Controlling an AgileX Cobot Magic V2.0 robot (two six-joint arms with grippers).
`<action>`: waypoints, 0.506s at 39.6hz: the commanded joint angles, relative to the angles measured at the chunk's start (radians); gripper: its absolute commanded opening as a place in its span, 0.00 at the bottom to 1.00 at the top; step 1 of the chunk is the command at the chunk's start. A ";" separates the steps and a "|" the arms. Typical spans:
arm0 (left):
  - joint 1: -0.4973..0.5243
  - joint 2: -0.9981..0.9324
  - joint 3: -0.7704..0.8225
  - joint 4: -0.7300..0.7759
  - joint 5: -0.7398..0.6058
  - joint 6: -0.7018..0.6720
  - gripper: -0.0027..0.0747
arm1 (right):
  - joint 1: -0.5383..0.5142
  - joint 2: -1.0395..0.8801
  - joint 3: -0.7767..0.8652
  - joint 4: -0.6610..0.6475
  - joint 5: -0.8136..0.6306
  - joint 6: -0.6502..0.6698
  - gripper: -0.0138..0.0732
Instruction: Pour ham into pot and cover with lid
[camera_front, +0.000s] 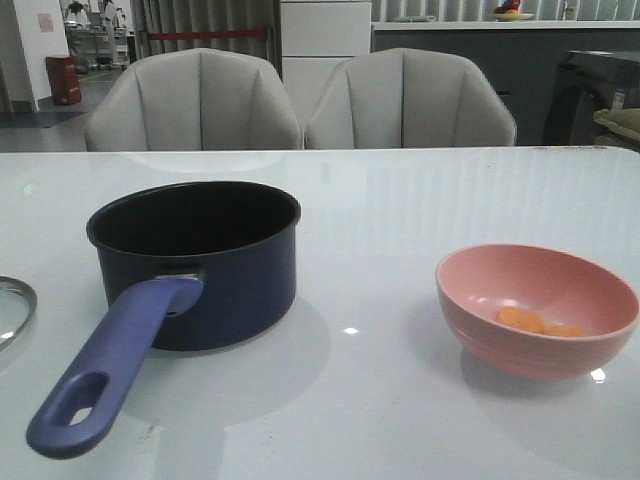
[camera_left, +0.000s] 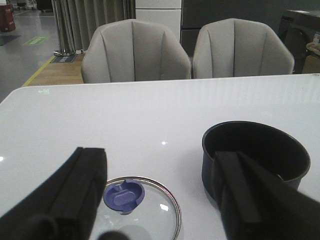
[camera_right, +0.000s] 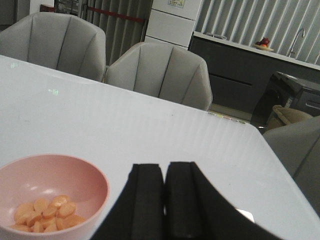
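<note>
Although the pot (camera_front: 195, 262) stood ready on the white table (camera_front: 400, 200), nothing of the task appeared to have been done. The dark navy saucepan sat left of centre in the front view, its purple-blue handle (camera_front: 112, 366) pointing toward the near edge, and its inside looked dark and empty. The ham (camera_front: 535, 323) lay as small orange pieces in the bottom of the pink bowl (camera_front: 537, 310), which rested well apart from the pot, off to the right. The right wrist view showed more pieces heaped there than the front view did. The glass lid (camera_left: 141, 205) lay flat on the table beside the pot, on its left, purple-blue knob (camera_left: 123, 195) upward, only its rim peeping in at the front view's left edge.

The left gripper (camera_left: 160, 200) hung above the lid with its fingers spread wide and nothing between them. The right gripper (camera_right: 164, 200) hovered just beside the bowl, fingers pressed together and empty.

By my judgement, all was left: grasping the bowl, tipping the ham into the pot, then setting the lid on top.
</note>
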 joint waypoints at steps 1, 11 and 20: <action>-0.006 0.016 -0.026 0.000 -0.079 -0.006 0.66 | -0.003 -0.020 0.002 -0.005 -0.132 0.000 0.33; -0.006 0.016 -0.026 -0.002 -0.093 -0.006 0.66 | -0.003 -0.002 -0.078 0.122 -0.180 0.075 0.33; -0.014 0.016 -0.026 -0.002 -0.102 -0.006 0.66 | -0.003 0.179 -0.305 0.124 0.034 0.075 0.33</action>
